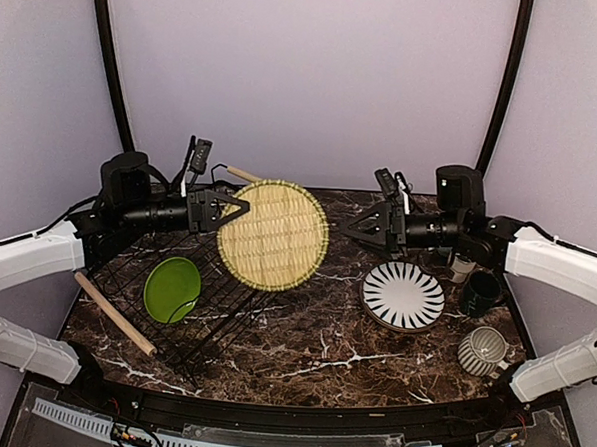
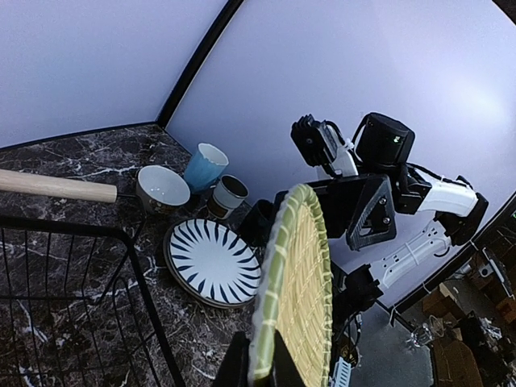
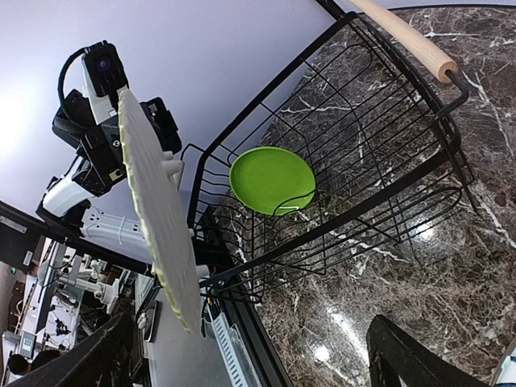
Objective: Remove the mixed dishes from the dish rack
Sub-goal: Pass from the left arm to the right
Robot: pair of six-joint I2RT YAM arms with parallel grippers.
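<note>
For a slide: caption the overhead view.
Left gripper holds a woven yellow plate aloft; a green plate sits in the wire rack; right gripper open.

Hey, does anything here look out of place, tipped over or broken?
Nothing looks spilled or broken. Two things stand out: the dish rack sits skewed to the edge of the table, with only the lime green plate visible in it, and the left gripper holds the olive-yellow plate in mid-air, clamped by its rim.

Olive-yellow plate (image 1: 273, 234) held aloft at dish rack's (image 1: 126, 267) two-o'clock corner.
Left gripper (image 1: 241, 206) clamps its nine-o'clock rim; lime green plate (image 1: 172, 289) lies inside rack.
</note>
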